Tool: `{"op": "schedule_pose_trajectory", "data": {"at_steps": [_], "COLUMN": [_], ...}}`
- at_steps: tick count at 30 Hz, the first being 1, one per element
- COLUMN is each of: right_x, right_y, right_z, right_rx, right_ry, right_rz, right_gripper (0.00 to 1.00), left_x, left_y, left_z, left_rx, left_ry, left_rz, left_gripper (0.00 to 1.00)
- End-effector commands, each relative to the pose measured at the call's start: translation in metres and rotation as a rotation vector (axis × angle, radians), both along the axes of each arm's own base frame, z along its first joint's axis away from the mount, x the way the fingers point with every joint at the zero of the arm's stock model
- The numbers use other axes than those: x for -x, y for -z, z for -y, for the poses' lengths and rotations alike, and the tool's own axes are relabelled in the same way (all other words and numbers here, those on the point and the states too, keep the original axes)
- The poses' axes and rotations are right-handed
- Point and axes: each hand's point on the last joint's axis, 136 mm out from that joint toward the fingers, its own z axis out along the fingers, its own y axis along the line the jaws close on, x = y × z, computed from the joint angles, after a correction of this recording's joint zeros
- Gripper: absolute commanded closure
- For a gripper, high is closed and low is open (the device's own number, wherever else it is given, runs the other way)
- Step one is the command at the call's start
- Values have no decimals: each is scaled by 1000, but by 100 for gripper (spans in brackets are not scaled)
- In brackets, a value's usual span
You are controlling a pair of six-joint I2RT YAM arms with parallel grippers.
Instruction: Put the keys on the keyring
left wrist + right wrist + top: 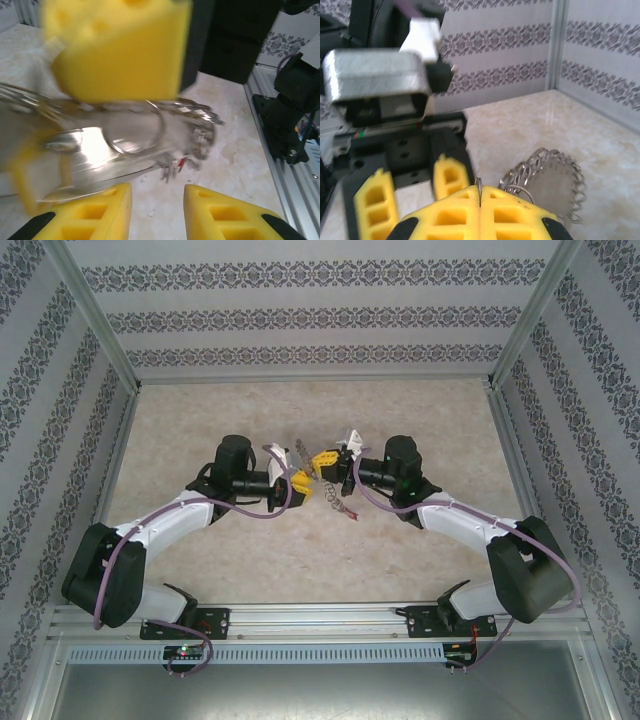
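nearest you, above mid-table, your left gripper (157, 212) has its yellow fingers (95, 215) apart, with bare table (150, 200) showing between them. just beyond it hangs the keyring (150, 125), its chain links drooping. farther on, your right gripper (479, 197) has its fingers pressed together, clamped on the ring's thin wire.

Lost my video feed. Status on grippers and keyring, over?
Right gripper shut on keyring, ring dangling. Left gripper open, empty, facing the ring. No obstruction seen.
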Motion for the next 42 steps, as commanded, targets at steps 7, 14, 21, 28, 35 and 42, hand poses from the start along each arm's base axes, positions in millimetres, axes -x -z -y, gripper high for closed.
{"op": "schedule_pose_trajectory", "data": {"at_steps": [7,14,21,28,35,42], "right_x": [-1,0,8,14,24,34], "right_y": [-36,-31,7,40,39,18], "right_z": [-14,-11,-2,15,-14,-85], "right_rx": [-109,-91,116,393,375,220], "right_ry": [26,10,-22,-37,-93,-141], "right_rz": [94,73,93,182,115,9], "right_gripper": [100,100,100,100,100,100], "left_x": [7,15,22,2,-51,-59], "left_y": [-17,-17,-20,-31,-9,5], "left_z": [13,7,-20,-67,-155,-232], "left_rx": [65,60,52,48,-10,-25], "left_ry": [44,30,-47,-289,-859,-1230], "left_rz": [36,46,40,30,-100,-160], "left_gripper": [66,65,65,58,44,32]}}
